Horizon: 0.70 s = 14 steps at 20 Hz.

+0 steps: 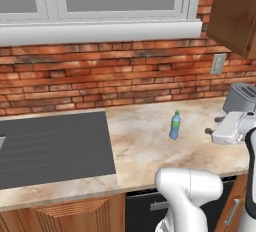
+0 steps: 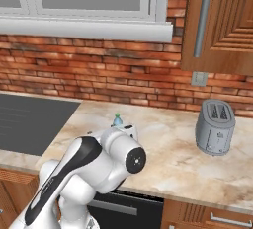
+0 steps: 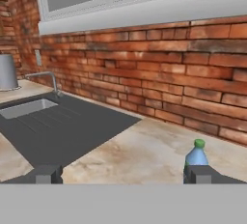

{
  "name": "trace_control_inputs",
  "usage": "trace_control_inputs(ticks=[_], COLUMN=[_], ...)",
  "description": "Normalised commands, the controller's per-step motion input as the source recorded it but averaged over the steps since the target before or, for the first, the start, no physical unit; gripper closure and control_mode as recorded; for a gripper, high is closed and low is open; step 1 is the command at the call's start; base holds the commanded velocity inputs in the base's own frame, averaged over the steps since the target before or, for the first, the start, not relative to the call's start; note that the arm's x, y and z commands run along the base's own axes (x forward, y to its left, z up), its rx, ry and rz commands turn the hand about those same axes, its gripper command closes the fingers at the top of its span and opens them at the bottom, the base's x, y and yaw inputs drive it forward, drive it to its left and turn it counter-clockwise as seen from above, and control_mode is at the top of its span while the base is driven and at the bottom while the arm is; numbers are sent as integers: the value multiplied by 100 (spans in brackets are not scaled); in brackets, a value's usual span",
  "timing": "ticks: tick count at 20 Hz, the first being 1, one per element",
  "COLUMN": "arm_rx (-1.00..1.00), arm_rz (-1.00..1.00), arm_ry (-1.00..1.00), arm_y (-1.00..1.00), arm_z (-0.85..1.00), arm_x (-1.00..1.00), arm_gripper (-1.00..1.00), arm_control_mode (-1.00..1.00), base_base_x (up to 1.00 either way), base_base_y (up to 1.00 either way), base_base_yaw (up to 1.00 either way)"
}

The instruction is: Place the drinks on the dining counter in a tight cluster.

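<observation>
One of the drinks, a small blue bottle (image 1: 175,125) with a green cap, stands upright on a beige marble counter (image 1: 145,146) against a brick wall. Its top (image 2: 117,120) peeks over my arm in the right base view. My gripper (image 1: 214,125) hovers to the bottle's right, pointing toward it and apart from it. In the hand view the gripper (image 3: 123,175) is open with nothing between its fingers, and the bottle (image 3: 196,154) stands beyond the right fingertip (image 3: 200,174). The dining counter is out of view.
A dark grey sink and drainboard (image 1: 50,148) is set into the counter left of the bottle, with a faucet (image 3: 46,77) at its far end. A grey toaster (image 2: 215,127) stands at the right by the wall. A wooden upper cabinet (image 2: 222,20) hangs above it.
</observation>
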Motion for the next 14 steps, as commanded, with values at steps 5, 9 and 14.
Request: trace_control_inputs(ticks=[5,9,14], arm_rx=[0,1,1], arm_rz=[0,0,0], arm_ry=[-6,-5,0], arm_y=[6,6,1], arm_z=[-8,-10,-10], arm_x=[19,24,27], arm_gripper=[-100,-100,-100], arm_control_mode=[-100,-100,-100], base_base_x=[0,0,0], base_base_y=[0,0,0], base_base_yaw=[0,0,0])
